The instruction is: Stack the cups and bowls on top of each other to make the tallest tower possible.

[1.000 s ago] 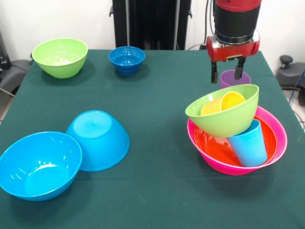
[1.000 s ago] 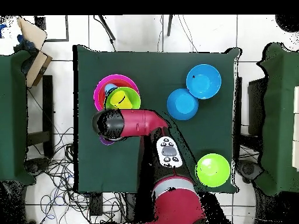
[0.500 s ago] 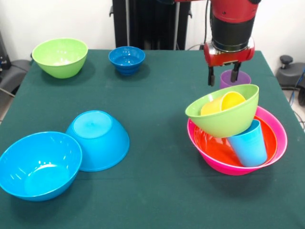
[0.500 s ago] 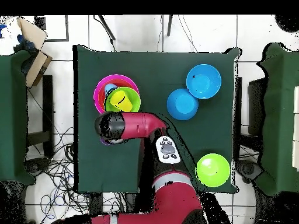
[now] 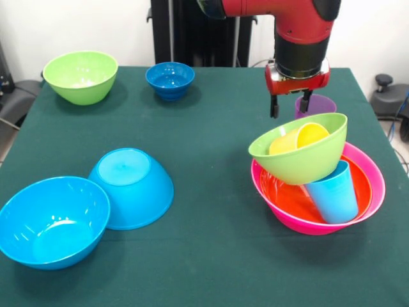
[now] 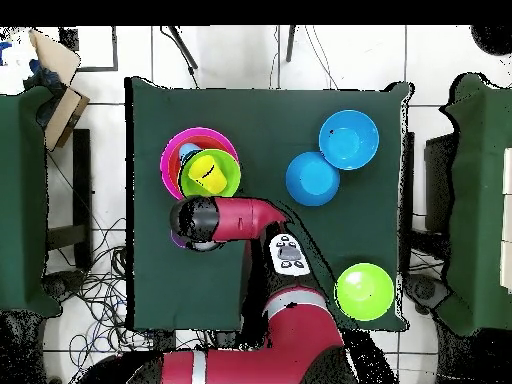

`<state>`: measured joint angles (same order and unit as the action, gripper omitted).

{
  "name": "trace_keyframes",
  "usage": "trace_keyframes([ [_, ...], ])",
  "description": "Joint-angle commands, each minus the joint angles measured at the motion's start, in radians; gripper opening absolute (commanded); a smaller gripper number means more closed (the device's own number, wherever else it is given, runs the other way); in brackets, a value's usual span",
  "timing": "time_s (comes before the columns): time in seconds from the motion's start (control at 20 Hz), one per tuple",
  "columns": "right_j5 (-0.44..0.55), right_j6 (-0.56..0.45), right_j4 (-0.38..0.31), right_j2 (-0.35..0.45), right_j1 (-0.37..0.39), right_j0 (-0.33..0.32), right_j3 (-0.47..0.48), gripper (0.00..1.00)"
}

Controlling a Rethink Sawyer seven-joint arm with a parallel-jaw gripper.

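Three cups and seven bowls show on the green table [image 5: 211, 128]. The pincer [image 5: 289, 104] hangs in the air with its two dark fingers [image 5: 274, 107] spread apart and nothing between them, above the table just in front of the purple cup [image 5: 319, 104]. That cup stands upright on the cloth behind the tower, partly hidden by a finger and by the lime bowl's rim.

The tower sits at the front view's right. Its base is the large pink bowl [image 5: 367, 173], with the orange bowl [image 5: 287, 198] nested inside it. The light blue cup [image 5: 333, 192] stands mouth up and slightly tilted in the orange bowl. A lime green bowl [image 5: 300, 160] rests tilted on that cup, its low side toward the left rim of the pink bowl. The yellow cup [image 5: 300, 138] lies on its side inside the lime bowl, mouth facing right.

Elsewhere, a second lime green bowl [image 5: 81, 76] stands upright at the far left corner, with the small dark-blue footed bowl [image 5: 170, 79] near it to the right. At the near left, one bright blue bowl [image 5: 51, 220] stands upright, and another bright blue bowl [image 5: 132, 187] lies upside down, leaning against its rim.

From overhead, the red arm [image 6: 235, 217] covers the purple cup, just beside the pink bowl.
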<state>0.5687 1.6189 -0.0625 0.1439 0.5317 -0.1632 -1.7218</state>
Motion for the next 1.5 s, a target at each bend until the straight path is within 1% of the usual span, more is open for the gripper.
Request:
trace_keyframes([
  [0.05,-0.019,0.124,-0.006,0.027,-0.035,0.019,0.001,1.0],
  [0.65,-0.019,0.132,0.008,0.042,-0.046,0.033,0.015,1.0],
  [0.9,-0.058,0.138,-0.004,0.031,-0.09,0.052,0.055,1.0],
  [1.15,-0.107,0.148,-0.002,0.027,-0.13,0.066,0.08,1.0],
  [1.5,-0.148,0.163,0.012,0.02,-0.157,0.082,0.087,1.0],
])
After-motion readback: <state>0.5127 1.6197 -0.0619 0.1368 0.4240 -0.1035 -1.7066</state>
